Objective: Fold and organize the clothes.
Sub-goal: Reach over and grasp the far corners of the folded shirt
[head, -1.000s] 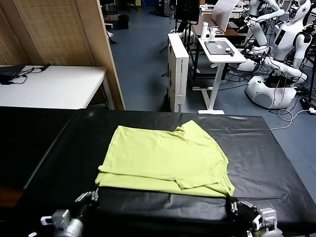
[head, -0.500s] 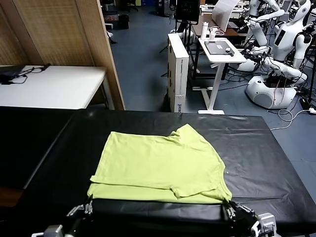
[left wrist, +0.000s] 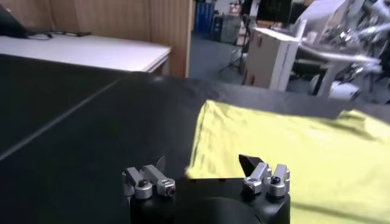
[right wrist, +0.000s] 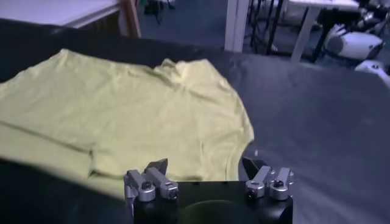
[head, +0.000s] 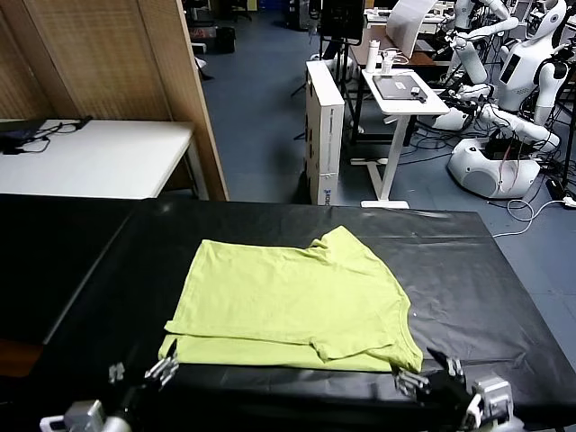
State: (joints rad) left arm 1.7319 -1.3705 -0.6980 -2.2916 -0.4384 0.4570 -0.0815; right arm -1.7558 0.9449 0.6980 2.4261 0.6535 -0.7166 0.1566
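Folded lime-green thin cotton T-shirt point(head: 292, 301): soft, light, limp. With left gripper point(head: 139, 372) and right gripper point(head: 430, 373) spread empty, I would pinch its far corners.

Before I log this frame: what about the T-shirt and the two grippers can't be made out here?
- T-shirt: underside layers and any inside label, hidden by the folded top layer, all views.
- Left gripper: its arm, cut off by the head view's bottom edge.
- Right gripper: likewise.
- T-shirt's far side: blurred in the left wrist view.
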